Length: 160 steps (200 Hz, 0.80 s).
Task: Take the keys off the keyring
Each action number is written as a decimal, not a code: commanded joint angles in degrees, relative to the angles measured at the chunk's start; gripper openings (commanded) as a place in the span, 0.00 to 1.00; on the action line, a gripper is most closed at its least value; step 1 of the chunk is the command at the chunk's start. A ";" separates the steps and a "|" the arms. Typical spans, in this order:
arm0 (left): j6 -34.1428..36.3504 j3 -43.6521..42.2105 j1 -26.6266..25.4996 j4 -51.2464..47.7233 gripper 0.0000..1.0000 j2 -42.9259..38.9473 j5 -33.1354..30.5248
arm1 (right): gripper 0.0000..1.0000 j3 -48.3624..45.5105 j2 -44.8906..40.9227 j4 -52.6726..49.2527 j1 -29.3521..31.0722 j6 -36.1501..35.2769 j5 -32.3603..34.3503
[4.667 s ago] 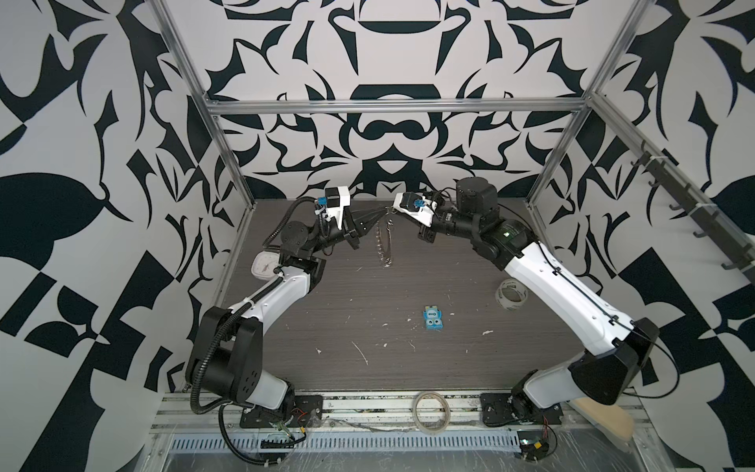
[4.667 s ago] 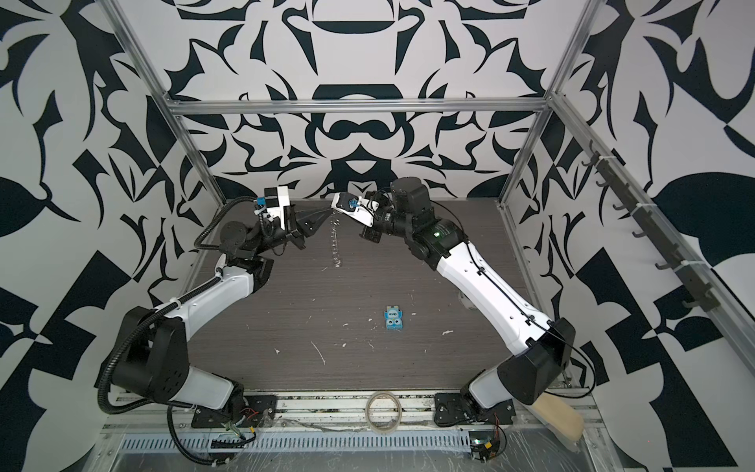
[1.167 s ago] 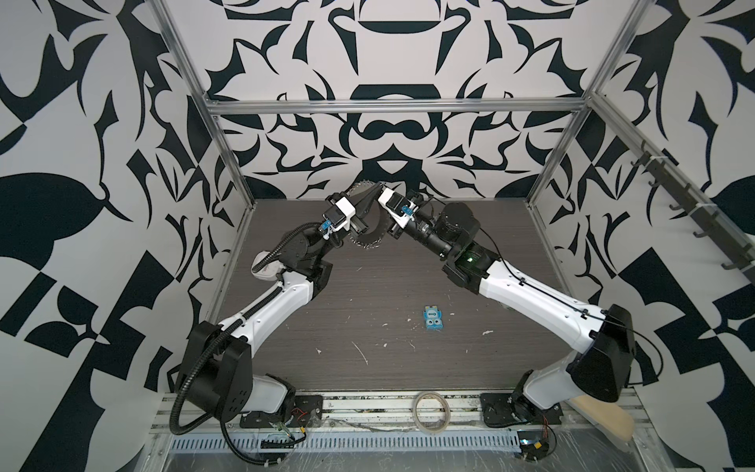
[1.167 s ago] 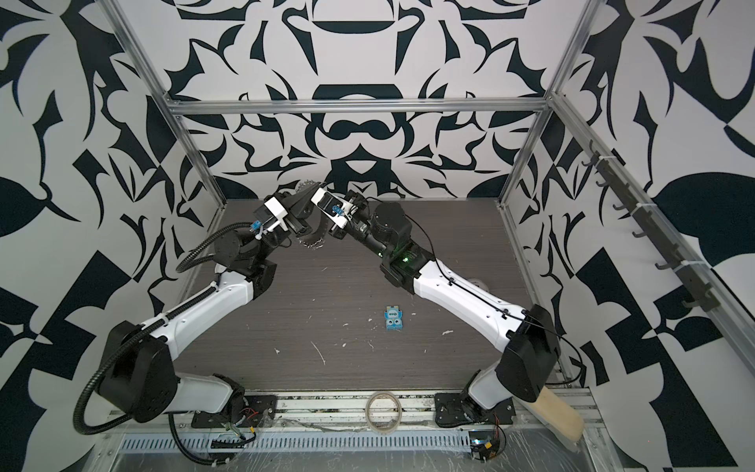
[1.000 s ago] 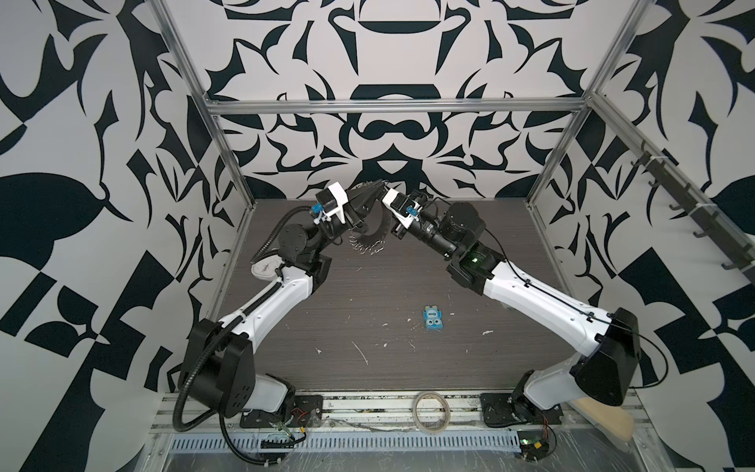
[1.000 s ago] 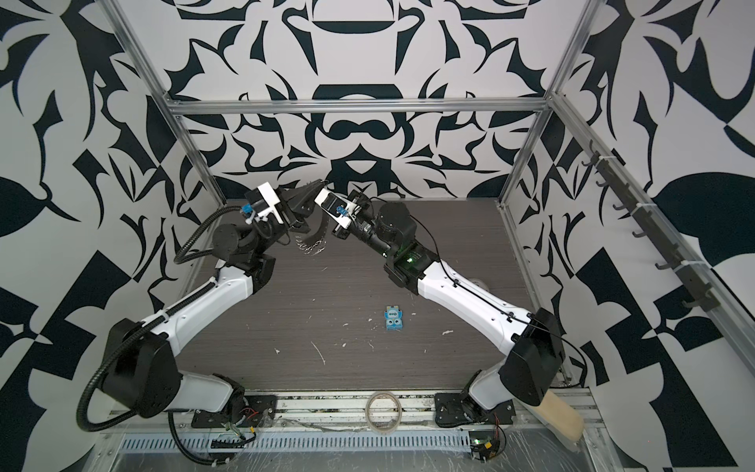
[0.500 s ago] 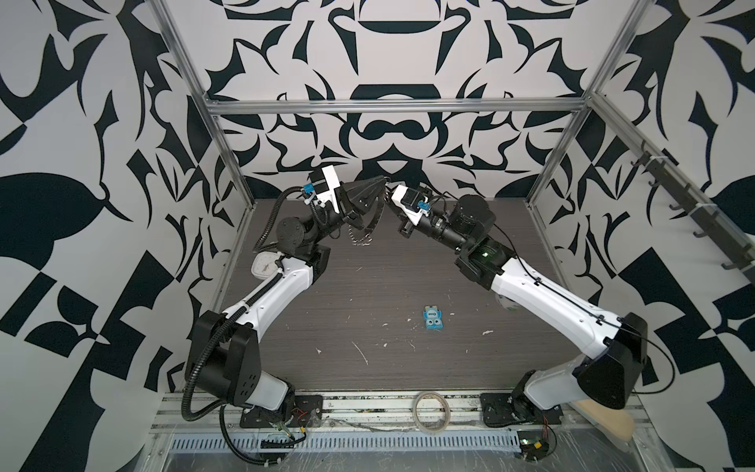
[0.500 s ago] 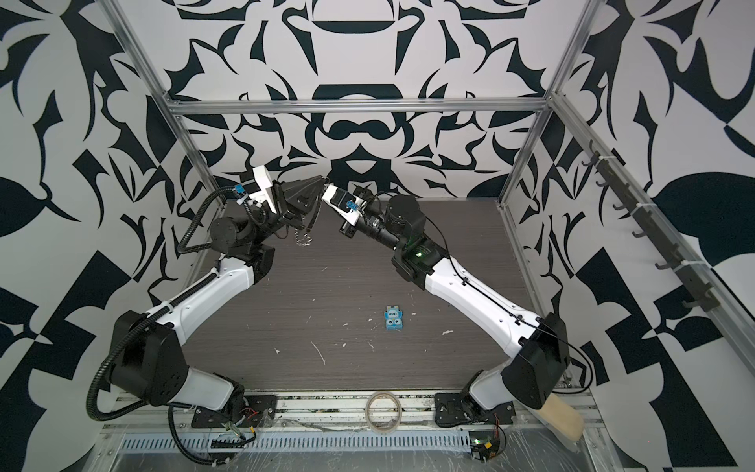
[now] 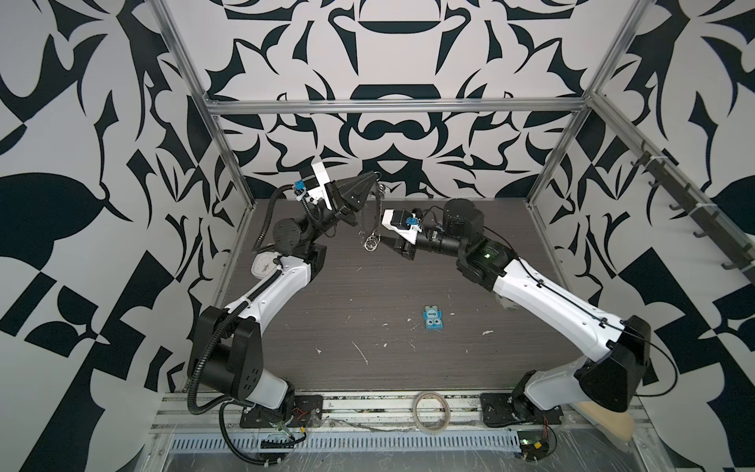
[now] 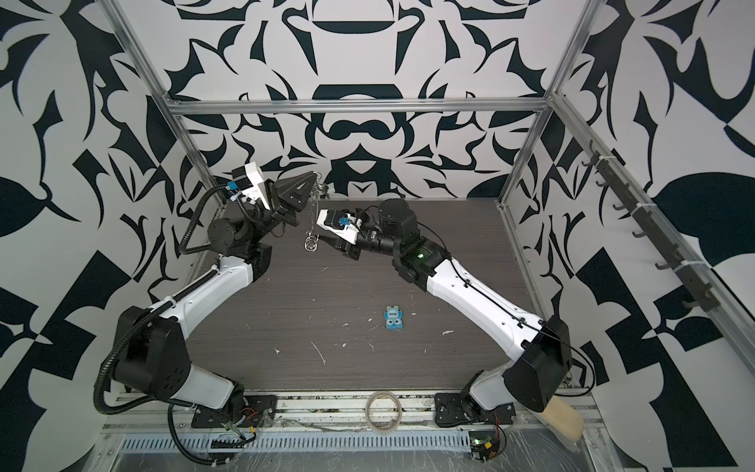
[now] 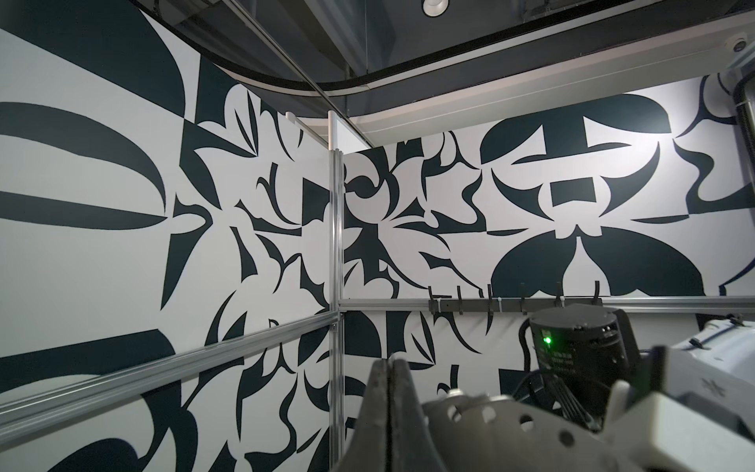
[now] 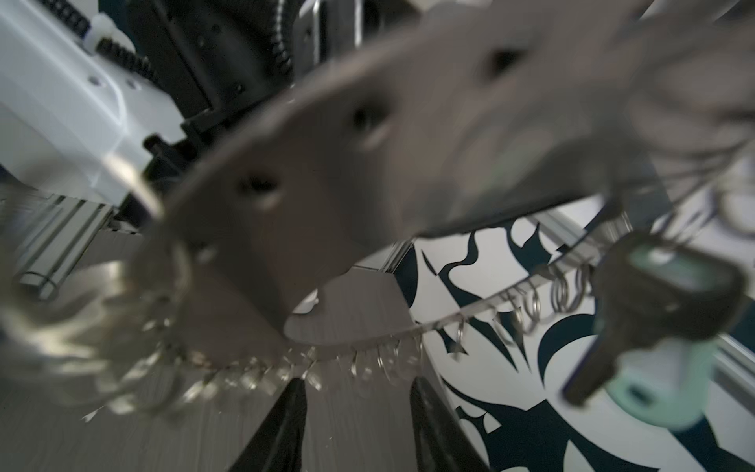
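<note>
In both top views the left gripper point(image 9: 371, 186) stood at the upper centre of the frame. Its fingers were pressed together on the upper rim of the keyring point(image 9: 369, 244), which hung edge-on above the table point(image 9: 367, 294). The right gripper point(image 12: 355, 417) sat just beside the lower rim, its fingers point(image 12: 286, 421) set apart with nothing between them. In the right wrist view, a dark key point(image 12: 653, 310) with a pale green tag hung from the keyring at the right of the frame.

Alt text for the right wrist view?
Blurred grey keyring disc close up, small split rings fringing its rim, a dark key with pale green tag hanging at its edge. The right gripper is open and empty, near the rim.
</note>
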 commanded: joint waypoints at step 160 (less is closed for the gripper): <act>-6.84 4.68 0.95 3.96 0.00 0.20 11.09 | 0.37 16.69 -2.08 -2.51 -12.70 21.91 -23.42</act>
